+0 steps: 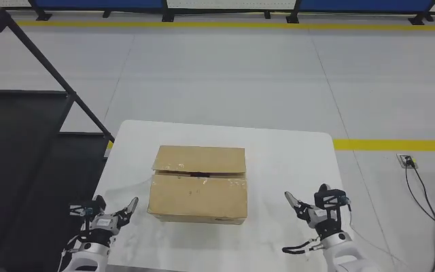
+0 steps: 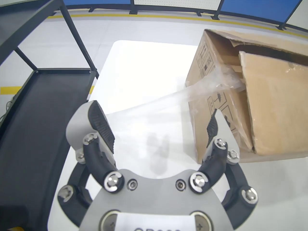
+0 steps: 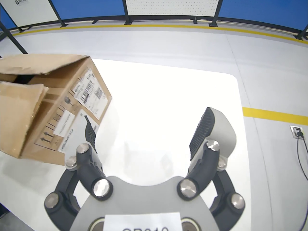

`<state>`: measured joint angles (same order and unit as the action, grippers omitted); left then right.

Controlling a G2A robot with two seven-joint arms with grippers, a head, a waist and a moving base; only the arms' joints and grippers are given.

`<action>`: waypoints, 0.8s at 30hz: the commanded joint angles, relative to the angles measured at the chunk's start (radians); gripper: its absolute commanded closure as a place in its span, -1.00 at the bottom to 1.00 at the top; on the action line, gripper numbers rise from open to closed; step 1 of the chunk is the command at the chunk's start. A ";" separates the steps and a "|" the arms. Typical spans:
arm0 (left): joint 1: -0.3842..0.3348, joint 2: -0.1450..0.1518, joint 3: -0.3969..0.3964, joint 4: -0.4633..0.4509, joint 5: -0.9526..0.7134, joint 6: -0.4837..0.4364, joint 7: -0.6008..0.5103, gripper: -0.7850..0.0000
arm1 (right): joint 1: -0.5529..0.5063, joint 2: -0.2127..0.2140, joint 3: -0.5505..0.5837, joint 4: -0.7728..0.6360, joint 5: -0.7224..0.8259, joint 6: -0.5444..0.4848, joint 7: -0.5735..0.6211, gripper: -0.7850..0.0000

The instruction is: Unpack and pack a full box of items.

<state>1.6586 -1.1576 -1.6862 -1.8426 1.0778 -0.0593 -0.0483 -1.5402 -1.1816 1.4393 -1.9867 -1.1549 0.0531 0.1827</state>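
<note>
A brown cardboard box (image 1: 198, 185) sits in the middle of the white table (image 1: 285, 156), its top flaps folded down with a narrow dark gap between them. In the left wrist view the box (image 2: 272, 111) has a strip of clear plastic film (image 2: 182, 94) trailing from its flap seam toward my left gripper (image 2: 156, 121), which is open and holds nothing. That left gripper (image 1: 109, 212) hovers off the box's left side. My right gripper (image 1: 306, 192) is open too, to the right of the box (image 3: 50, 106), whose labelled end faces it.
A dark metal shelf rack (image 1: 34, 136) stands just left of the table, close to the left arm. A cable and socket (image 1: 406, 162) lie on the floor at the right. Bare table surface lies between each gripper and the box.
</note>
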 commanded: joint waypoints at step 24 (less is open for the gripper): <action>-0.120 -0.005 -0.022 0.048 -0.364 -0.126 -0.142 -1.00 | 0.226 -0.025 -0.101 0.110 0.684 -0.288 0.230 -1.00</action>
<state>1.5469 -1.1626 -1.7047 -1.7997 0.7473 -0.1758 -0.1761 -1.3306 -1.2064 1.3369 -1.8964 -0.5789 -0.2123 0.3736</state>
